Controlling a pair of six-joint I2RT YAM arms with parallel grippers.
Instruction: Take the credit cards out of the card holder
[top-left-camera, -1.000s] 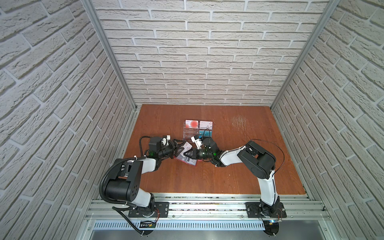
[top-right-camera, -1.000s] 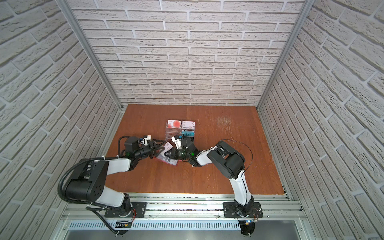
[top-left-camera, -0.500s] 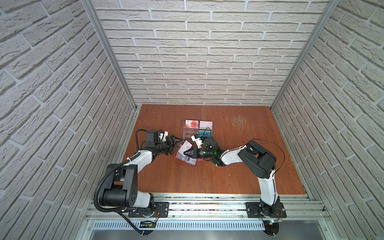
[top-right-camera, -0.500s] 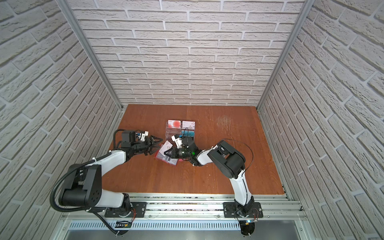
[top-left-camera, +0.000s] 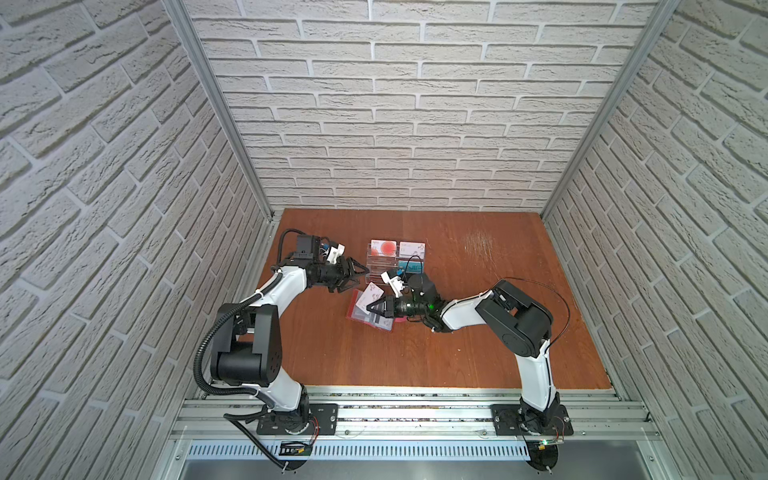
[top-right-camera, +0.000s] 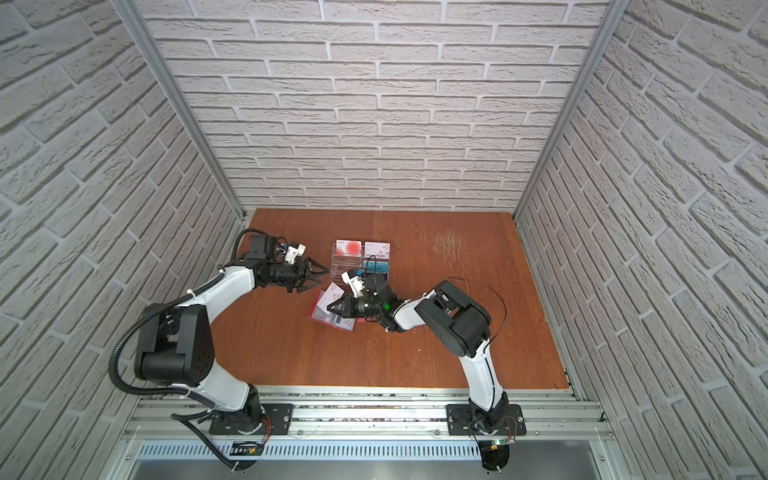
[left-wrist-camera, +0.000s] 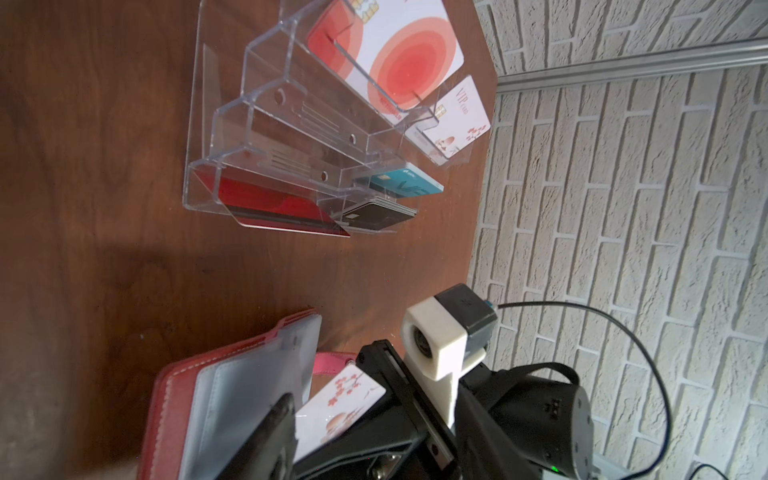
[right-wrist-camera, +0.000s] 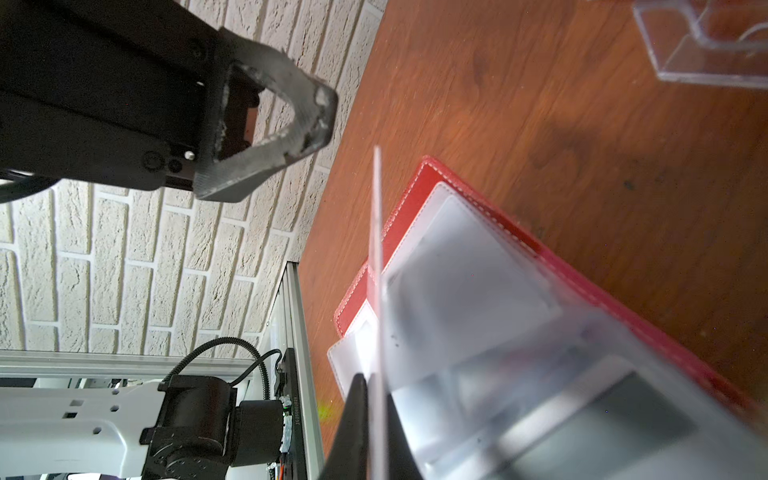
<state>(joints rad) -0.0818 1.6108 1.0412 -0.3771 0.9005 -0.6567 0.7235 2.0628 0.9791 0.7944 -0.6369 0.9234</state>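
Observation:
The red card holder (top-left-camera: 356, 312) lies open on the table, its clear sleeves (right-wrist-camera: 469, 291) facing up. My right gripper (top-left-camera: 368, 309) is shut on a white credit card with small blossom marks (top-left-camera: 372, 294), held up on edge just above the holder. That card (right-wrist-camera: 377, 257) shows edge-on in the right wrist view and face-on (left-wrist-camera: 340, 403) in the left wrist view. My left gripper (top-left-camera: 360, 277) hangs open and empty a little behind the holder, beside the clear rack. One of its fingers (right-wrist-camera: 270, 133) shows in the right wrist view.
A clear acrylic tiered rack (top-left-camera: 376, 266) stands behind the holder. It holds a white card with red circles (left-wrist-camera: 399, 54), a white VIP card (left-wrist-camera: 461, 120), a teal card (left-wrist-camera: 405, 187), dark cards (left-wrist-camera: 378, 214) and a red card (left-wrist-camera: 282, 208). Brick walls enclose the table.
My left gripper has drawn away from the card holder towards the back, ending beside the rack. The right gripper has kept its grip on the white card.

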